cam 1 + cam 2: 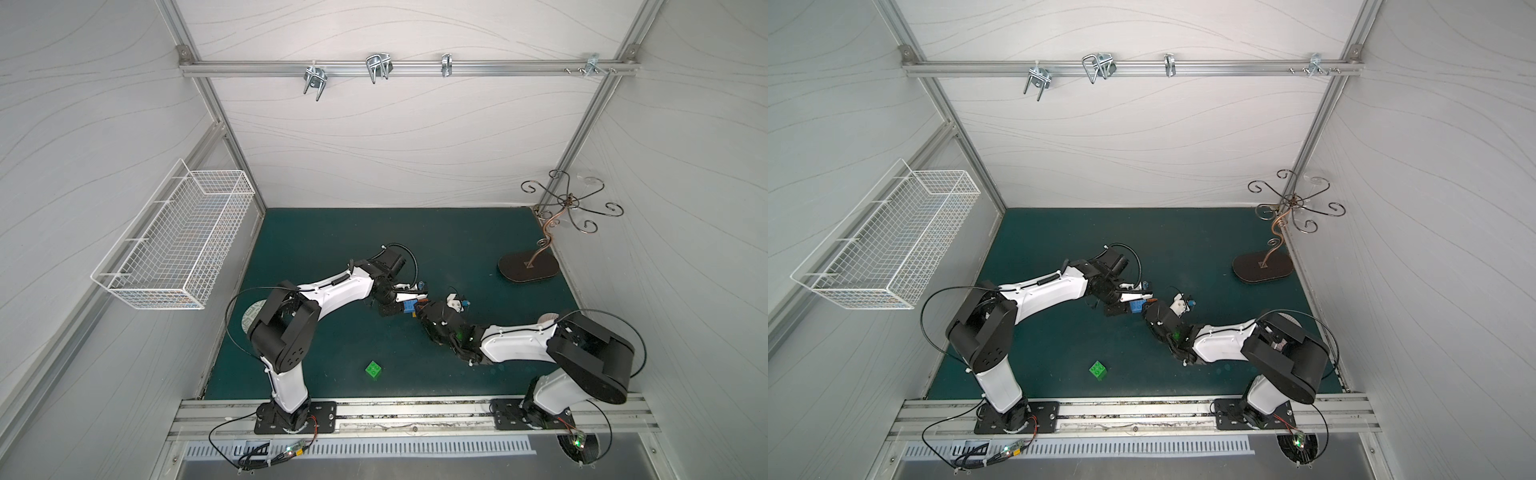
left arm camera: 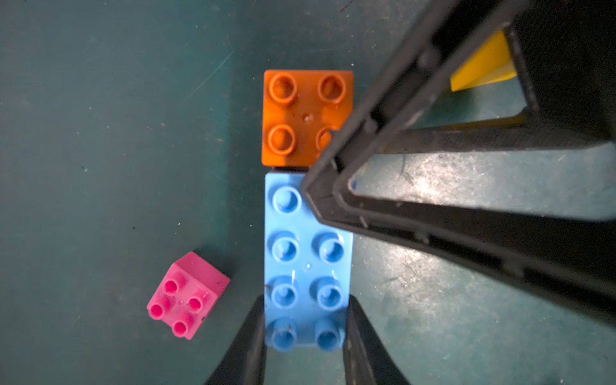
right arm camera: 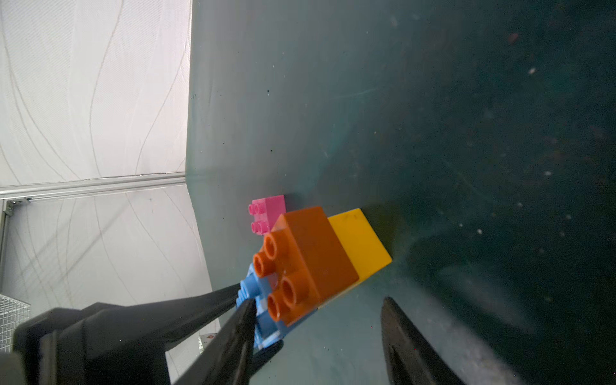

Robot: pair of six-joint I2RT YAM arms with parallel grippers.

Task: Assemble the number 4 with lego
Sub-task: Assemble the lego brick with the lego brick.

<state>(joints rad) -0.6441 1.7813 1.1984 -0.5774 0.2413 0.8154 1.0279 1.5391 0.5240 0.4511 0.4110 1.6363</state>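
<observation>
A: The left gripper (image 2: pixel 306 333) is clamped on one end of the blue brick (image 2: pixel 306 266), end to end with the orange brick (image 2: pixel 306 116), mid-mat (image 1: pixel 316 249). Risk?

B: The right gripper (image 3: pixel 318 301), jaws apart and empty, has a finger over that seam. It could shove the orange brick off the yellow brick (image 3: pixel 360 243).

A: The pink brick (image 2: pixel 186 296) is near, the green brick (image 1: pixel 373 368) well apart. Writing?

B: None legible.

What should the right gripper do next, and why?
Probably close the right gripper on the orange brick: its open jaws flank that brick, which sits on a yellow brick beside the blue brick that the left gripper clamps.
</observation>
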